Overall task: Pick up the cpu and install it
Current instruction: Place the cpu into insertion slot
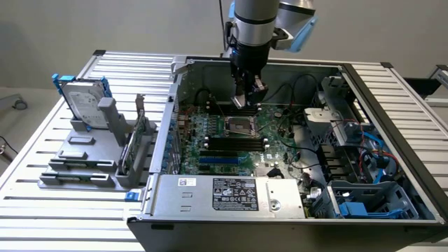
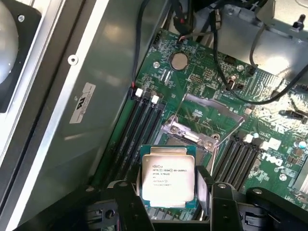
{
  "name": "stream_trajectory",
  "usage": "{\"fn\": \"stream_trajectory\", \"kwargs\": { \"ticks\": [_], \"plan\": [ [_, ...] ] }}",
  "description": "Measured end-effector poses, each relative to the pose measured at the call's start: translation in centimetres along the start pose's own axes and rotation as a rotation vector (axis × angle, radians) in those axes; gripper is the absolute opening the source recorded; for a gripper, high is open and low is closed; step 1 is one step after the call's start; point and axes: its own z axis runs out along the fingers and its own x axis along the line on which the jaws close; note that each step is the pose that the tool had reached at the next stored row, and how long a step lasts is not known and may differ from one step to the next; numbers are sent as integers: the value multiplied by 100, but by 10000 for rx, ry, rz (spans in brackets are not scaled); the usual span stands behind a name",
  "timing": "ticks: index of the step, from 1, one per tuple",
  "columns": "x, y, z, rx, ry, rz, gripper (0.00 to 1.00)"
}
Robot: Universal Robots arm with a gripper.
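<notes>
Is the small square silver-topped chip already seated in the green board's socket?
No, the silver-topped chip is held between the jaws, short of the open metal socket.

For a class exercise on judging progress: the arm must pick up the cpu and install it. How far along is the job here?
Done: the cpu is picked up. In hand: the gripper holds it by its edges above the motherboard, close to the open socket. Left: the cpu is not yet seated in the socket.
</notes>
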Motion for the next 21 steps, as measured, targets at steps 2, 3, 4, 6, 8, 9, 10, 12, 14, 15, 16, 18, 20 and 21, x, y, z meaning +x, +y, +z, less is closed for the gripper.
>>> {"fn": "stream_trajectory", "kwargs": {
  "ticks": [2, 3, 4, 6, 8, 9, 10, 12, 14, 15, 16, 18, 20, 21],
  "plan": [
    [-1, -1, 6, -25, -22, 337, 55],
    [-1, -1, 9, -38, -33, 509, 55],
    [-1, -1, 12, -50, -43, 671, 55],
    [-1, -1, 18, -75, -66, 1017, 55],
    [-2, -2, 26, -101, -87, 1350, 55],
    [-2, -2, 30, -113, -97, 1516, 55],
    [-2, -3, 34, -124, -108, 1677, 55],
    [-3, -5, 43, -147, -127, 1979, 55],
    [-2, -10, 51, -164, -145, 2229, 55],
    [0, -14, 56, -172, -152, 2338, 55],
    [1, -20, 63, -178, -158, 2425, 55],
    [7, -38, 76, -190, -166, 2565, 55],
    [15, -67, 86, -195, -172, 2644, 55],
    [18, -77, 89, -197, -175, 2692, 55]
  ]
}}
